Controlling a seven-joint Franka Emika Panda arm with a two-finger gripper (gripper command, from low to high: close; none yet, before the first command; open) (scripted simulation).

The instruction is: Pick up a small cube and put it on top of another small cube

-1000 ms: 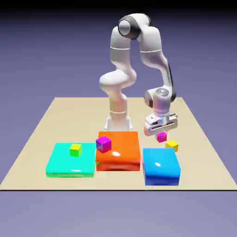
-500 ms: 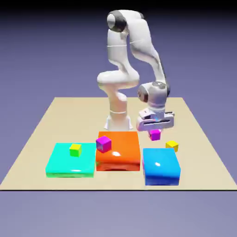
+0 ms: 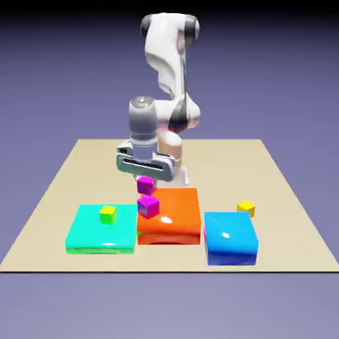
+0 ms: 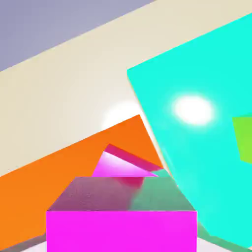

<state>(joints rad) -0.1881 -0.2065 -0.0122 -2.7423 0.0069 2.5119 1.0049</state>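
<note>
My gripper [image 3: 145, 177] is shut on the small magenta cube [image 3: 145, 185] and holds it in the air just above the slightly larger magenta-and-purple cube [image 3: 148, 206]. That larger cube sits on the left edge of the orange block [image 3: 173, 215]. In the hand view the held small cube [image 4: 122, 216] fills the bottom middle and hides my fingertips. Part of the larger cube [image 4: 118, 165] peeks out just beyond it. The two cubes look close but apart.
A cyan flat block [image 3: 99, 232] with a yellow cube [image 3: 108, 214] on it lies at the exterior view's left. A blue flat block [image 3: 230, 238] lies at the right, with another yellow cube [image 3: 245, 208] on the table behind it.
My arm has swung toward the exterior view's left, carrying the small magenta cube from beside the blue block to above the larger magenta-and-purple cube. The grip stayed shut.
</note>
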